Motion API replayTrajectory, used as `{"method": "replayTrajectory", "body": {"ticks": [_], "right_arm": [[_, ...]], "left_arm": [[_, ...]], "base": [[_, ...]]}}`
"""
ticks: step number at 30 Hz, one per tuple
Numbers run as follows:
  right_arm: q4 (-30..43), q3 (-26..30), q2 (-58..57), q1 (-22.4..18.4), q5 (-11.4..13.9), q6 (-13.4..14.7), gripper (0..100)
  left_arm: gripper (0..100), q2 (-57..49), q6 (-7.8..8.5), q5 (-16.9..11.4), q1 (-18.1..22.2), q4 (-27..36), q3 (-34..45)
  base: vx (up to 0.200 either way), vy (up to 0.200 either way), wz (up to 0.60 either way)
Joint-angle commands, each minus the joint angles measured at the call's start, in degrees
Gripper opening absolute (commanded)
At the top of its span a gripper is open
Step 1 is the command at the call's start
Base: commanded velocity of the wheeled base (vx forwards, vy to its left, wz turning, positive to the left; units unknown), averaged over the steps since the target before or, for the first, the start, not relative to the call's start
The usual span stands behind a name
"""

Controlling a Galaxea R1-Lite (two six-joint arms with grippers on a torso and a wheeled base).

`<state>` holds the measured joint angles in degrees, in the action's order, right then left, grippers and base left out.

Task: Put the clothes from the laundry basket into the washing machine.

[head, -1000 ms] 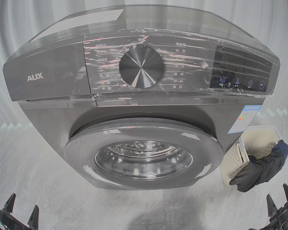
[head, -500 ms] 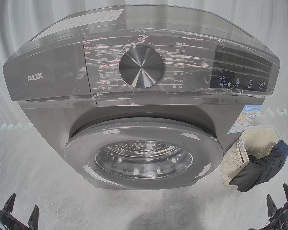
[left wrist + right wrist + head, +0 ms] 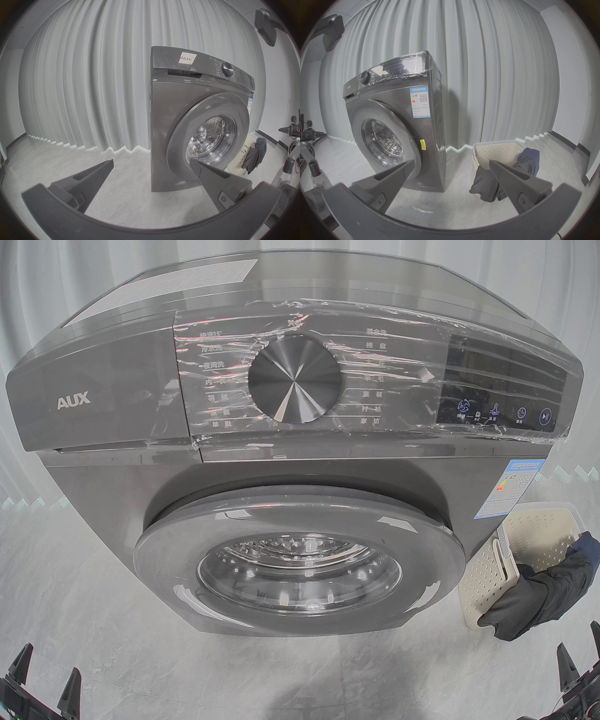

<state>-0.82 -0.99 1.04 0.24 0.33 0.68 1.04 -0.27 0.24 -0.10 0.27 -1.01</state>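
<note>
A grey front-loading washing machine (image 3: pixel 294 427) stands before me, its round glass door (image 3: pixel 299 565) closed against the front. To its right on the floor sits a cream perforated laundry basket (image 3: pixel 494 568) with a dark grey garment (image 3: pixel 537 602) draped over its rim and a navy piece (image 3: pixel 584 546) behind. The basket (image 3: pixel 495 151) and the dark garment (image 3: pixel 484 184) also lie ahead in the right wrist view. My left gripper (image 3: pixel 44 671) is low at the left, open and empty. My right gripper (image 3: pixel 580 655) is low at the right, open and empty, short of the basket.
Pale marble-pattern floor (image 3: pixel 375 671) stretches in front of the machine. White pleated curtains (image 3: pixel 84 84) hang behind and beside it. A wall with a dark skirting (image 3: pixel 568 140) runs past the basket.
</note>
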Motion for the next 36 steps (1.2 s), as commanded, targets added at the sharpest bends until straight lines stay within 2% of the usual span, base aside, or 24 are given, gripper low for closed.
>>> {"method": "replayTrajectory", "body": {"ticks": [1, 2, 4, 7, 11, 14, 19, 22, 25, 31, 36], "right_arm": [[-3.1, -9.9, 1.2, 0.6, 2.0, 0.4, 100], [-2.9, -13.3, 4.2, 0.7, 2.7, 0.3, 100], [-2.7, -15.8, 9.8, 1.0, 4.8, 0.1, 100], [-4.4, -15.4, 19.4, 1.5, 9.3, -0.2, 100], [-10.3, -15.4, 32.5, 2.0, 13.5, 0.1, 100], [-15.5, -15.4, 40.4, 4.8, 15.6, 0.0, 100], [-20.0, -15.6, 48.6, 15.4, 14.6, 0.5, 100], [-20.2, -16.9, 52.4, 16.6, 12.9, 0.5, 100], [-22.5, -18.0, 57.4, 17.4, 12.7, 1.6, 100], [-32.7, -18.0, 68.3, 19.0, 11.9, 5.5, 100], [-40.5, -17.9, 74.8, 20.5, 10.5, 5.9, 100]], "left_arm": [[100, -1.0, 0.0, 0.1, 0.0, 0.0, 0.9], [100, -1.0, 0.0, 0.0, 0.0, 0.0, 0.9], [100, -1.0, 0.0, 0.1, 0.0, 0.0, 1.0], [100, -1.0, 0.09, 0.1, 0.0, 0.0, 0.9], [100, -1.0, 0.0, 0.0, 0.0, 0.0, 1.0], [100, -1.0, 0.0, 0.0, 0.0, 0.0, 1.0], [100, -1.0, 0.0, 0.0, 0.0, 0.0, 1.0], [100, -1.0, 0.0, 0.0, 0.0, 0.0, 0.9], [100, -1.0, 0.0, 0.0, 0.0, 0.0, 1.0], [100, -1.0, -0.08, -0.1, 0.0, 0.0, 1.0], [100, -1.0, -0.08, -0.1, 0.0, 0.0, 1.0]], "base": [[0.0, 0.0, 0.0], [0.0, 0.0, 0.0], [0.0, 0.0, 0.0], [0.0, 0.0, 0.0], [0.0, 0.0, 0.0], [0.0, 0.0, 0.0], [0.0, 0.0, 0.0], [0.0, 0.0, 0.0], [0.0, 0.0, 0.0], [0.0, 0.0, 0.0], [0.0, 0.0, 0.0]]}}
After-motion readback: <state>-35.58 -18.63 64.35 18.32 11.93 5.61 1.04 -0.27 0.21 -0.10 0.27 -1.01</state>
